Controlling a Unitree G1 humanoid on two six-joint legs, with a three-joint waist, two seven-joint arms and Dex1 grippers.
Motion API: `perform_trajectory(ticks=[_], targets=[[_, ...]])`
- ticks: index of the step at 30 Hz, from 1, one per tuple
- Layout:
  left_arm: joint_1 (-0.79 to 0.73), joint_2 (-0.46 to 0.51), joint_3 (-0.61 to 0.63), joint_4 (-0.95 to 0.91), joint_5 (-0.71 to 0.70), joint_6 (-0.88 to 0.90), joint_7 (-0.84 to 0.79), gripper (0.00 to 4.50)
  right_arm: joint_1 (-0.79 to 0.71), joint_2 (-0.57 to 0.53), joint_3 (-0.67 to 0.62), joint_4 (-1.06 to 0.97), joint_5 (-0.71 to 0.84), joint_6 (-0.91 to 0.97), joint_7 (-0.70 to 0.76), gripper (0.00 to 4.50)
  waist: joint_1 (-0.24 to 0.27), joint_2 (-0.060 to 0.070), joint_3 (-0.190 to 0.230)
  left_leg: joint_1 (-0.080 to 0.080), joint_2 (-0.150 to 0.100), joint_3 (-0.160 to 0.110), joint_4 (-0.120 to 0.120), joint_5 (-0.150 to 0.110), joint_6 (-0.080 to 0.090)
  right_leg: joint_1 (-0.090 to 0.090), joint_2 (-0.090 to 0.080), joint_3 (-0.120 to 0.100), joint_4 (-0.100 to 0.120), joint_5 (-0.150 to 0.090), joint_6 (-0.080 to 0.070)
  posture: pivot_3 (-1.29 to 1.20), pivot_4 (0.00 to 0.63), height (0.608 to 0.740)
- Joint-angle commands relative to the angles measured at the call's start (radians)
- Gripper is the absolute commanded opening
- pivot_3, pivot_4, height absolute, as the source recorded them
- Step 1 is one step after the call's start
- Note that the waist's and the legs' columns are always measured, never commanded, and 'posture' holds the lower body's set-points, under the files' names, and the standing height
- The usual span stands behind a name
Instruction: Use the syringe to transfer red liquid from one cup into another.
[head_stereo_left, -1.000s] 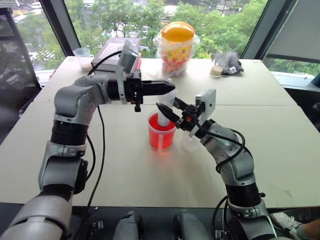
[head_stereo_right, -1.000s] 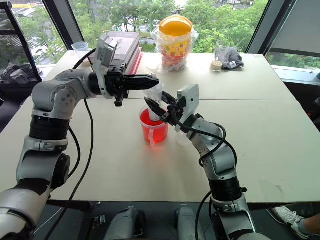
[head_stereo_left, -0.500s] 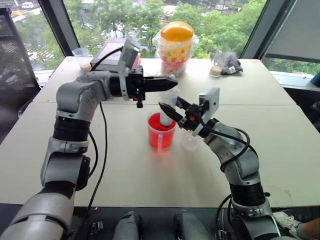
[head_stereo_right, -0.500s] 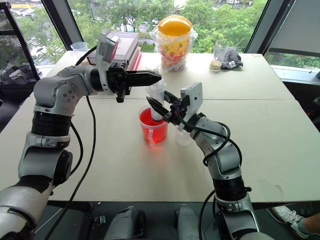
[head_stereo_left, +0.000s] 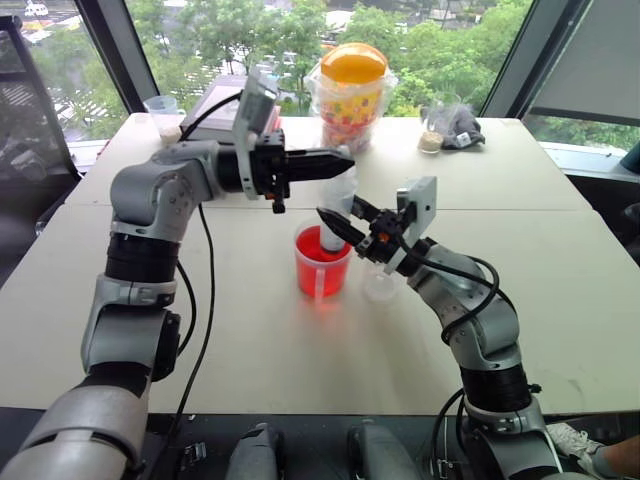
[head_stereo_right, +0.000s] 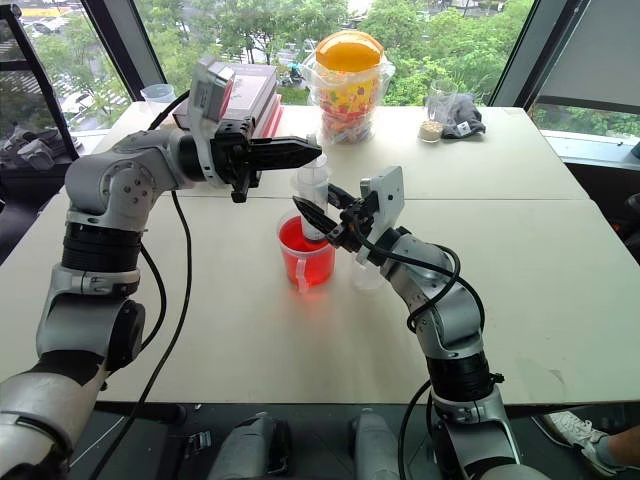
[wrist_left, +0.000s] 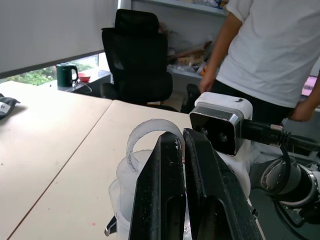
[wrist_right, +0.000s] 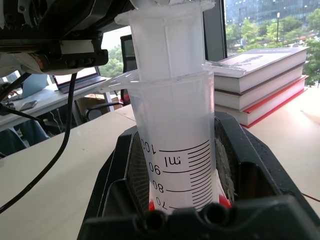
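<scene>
Standing upright in the red cup (head_stereo_left: 322, 263), the syringe (head_stereo_left: 336, 214) is clamped by the right gripper (head_stereo_left: 336, 222); its plunger is pinched by the left gripper (head_stereo_left: 338, 160), books (head_stereo_right: 246, 88) behind.

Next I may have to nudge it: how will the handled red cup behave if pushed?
The handled cup looks well filled with red liquid, so probably weighty but prone to slosh. Its thin clear wall likely flexes. The syringe, gripped by the right pincer, stands in it, so a shove might tip it.
</scene>
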Motion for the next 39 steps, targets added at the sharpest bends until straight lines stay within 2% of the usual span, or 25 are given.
perform_trajectory(ticks=[1,7,8,10,17,23,31,36,39], targets=[[-0.069,-0.004,0.072,-0.056,-0.04,-0.039,0.019,0.06,0.0,-0.006,0.067,-0.01,0.01,0.024,0.043,1.44,0.0,0.0,0.0,0.0,0.0,0.0,0.0,0.0,0.0,0.0,0.0,0.0,0.0,0.0,0.0,0.0,0.15,0.74],[-0.059,-0.001,0.071,-0.059,-0.048,-0.028,0.012,0.06,-0.021,-0.003,0.052,-0.019,0.021,0.033,0.034,1.44,-0.001,0.0,0.0,0.0,0.0,0.0,0.0,0.0,0.0,0.0,0.0,0.0,0.0,0.0,0.0,0.0,0.15,0.74],[-0.054,0.0,0.071,-0.063,-0.049,-0.024,0.01,0.32,-0.029,0.0,0.043,-0.024,0.03,0.038,0.03,1.44,-0.001,0.0,0.0,0.0,0.0,0.0,0.0,0.0,0.0,0.0,0.0,0.0,0.0,0.0,0.0,0.0,0.15,0.74],[-0.043,-0.001,0.072,-0.072,-0.055,-0.01,0.012,1.02,-0.044,0.0,0.025,-0.036,0.045,0.049,0.023,1.44,0.0,0.0,0.0,0.0,0.0,0.0,0.0,0.0,0.0,0.0,0.0,0.0,0.0,0.0,0.0,0.0,0.15,0.74],[0.015,0.028,0.054,-0.114,-0.069,0.031,-0.001,4.46,-0.116,-0.018,-0.046,-0.073,0.099,0.097,0.001,1.44,0.0,0.0,0.0,0.0,0.0,0.0,0.0,0.0,0.0,0.0,0.0,0.0,0.0,0.0,0.0,0.0,0.15,0.74],[0.054,0.077,0.068,-0.13,-0.066,0.036,0.02,4.46,-0.135,-0.036,-0.072,-0.083,0.127,0.124,-0.012,1.44,-0.003,0.0,0.0,0.0,0.0,0.0,0.0,0.0,0.0,0.0,0.0,0.0,0.0,0.0,0.0,0.0,0.15,0.74],[0.156,0.201,0.149,-0.182,-0.096,0.095,0.065,4.46,-0.136,-0.04,-0.083,-0.084,0.147,0.127,-0.038,1.44,-0.002,0.0,0.0,0.0,0.0,0.0,0.0,0.0,0.0,0.0,0.0,0.0,0.0,0.0,0.0,0.0,0.15,0.74],[0.172,0.192,0.145,-0.195,-0.097,0.079,0.087,4.46,-0.155,-0.062,-0.089,-0.097,0.145,0.134,-0.049,1.44,0.005,0.0,0.0,0.0,0.0,0.0,0.0,0.0,0.0,0.0,-0.001,0.0,0.0,0.0,0.0,0.0,0.15,0.74],[0.166,0.165,0.128,-0.199,-0.094,0.059,0.083,4.46,-0.209,-0.114,-0.163,-0.14,0.195,0.185,-0.074,1.44,0.005,0.0,0.0,0.0,0.0,0.001,0.0,0.0,0.0,0.0,-0.001,0.0,0.0,0.0,0.0,0.0,0.15,0.74]])
